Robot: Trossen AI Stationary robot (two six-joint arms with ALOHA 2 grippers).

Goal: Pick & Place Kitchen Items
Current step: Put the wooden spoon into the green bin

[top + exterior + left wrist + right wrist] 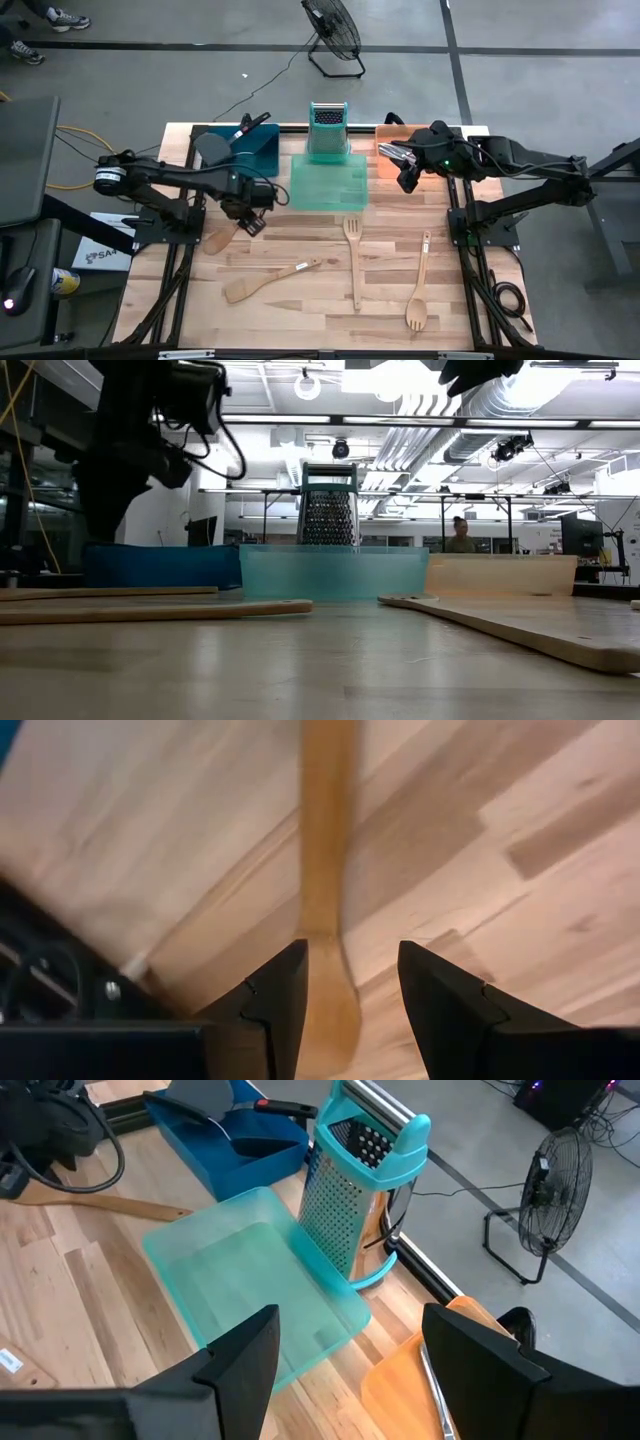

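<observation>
Wooden utensils [353, 262] | butcher-block table [300, 320] | floor fan [333, 30] behind

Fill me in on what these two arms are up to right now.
The robot is sorting loose utensils off the table. The left gripper hangs open over a pale wooden spoon at the table's left side, fingers either side of it, not yet closed. The right gripper waits open above the orange tray, which holds metal cutlery. The blue tray has black spatulas; the green tray looks empty, a grater behind it. Four wooden utensils lie loose on the table.
</observation>
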